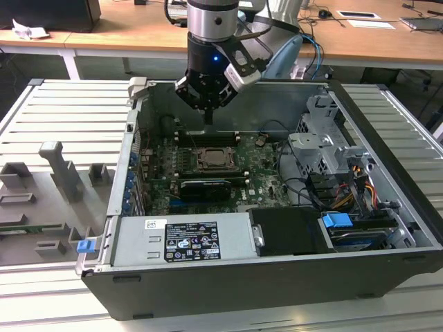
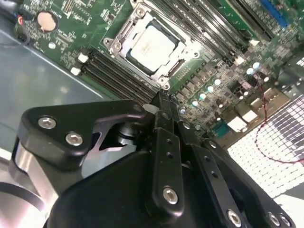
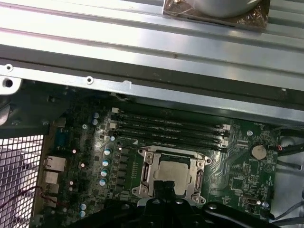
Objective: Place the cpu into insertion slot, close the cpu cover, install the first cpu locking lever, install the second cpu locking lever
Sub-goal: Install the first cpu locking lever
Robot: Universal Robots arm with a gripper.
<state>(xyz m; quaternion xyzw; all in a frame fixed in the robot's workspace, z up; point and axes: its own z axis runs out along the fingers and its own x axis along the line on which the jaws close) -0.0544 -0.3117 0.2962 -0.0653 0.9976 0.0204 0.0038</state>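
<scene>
black robot gripper: fingers closed together, nothing held, poised over the green circuit board near the socket. pale beige-silver square cpu: seated in the grey-rimmed dark square insertion slot. thin silver-grey metal frame cpu cover: lying flat around the chip.
</scene>
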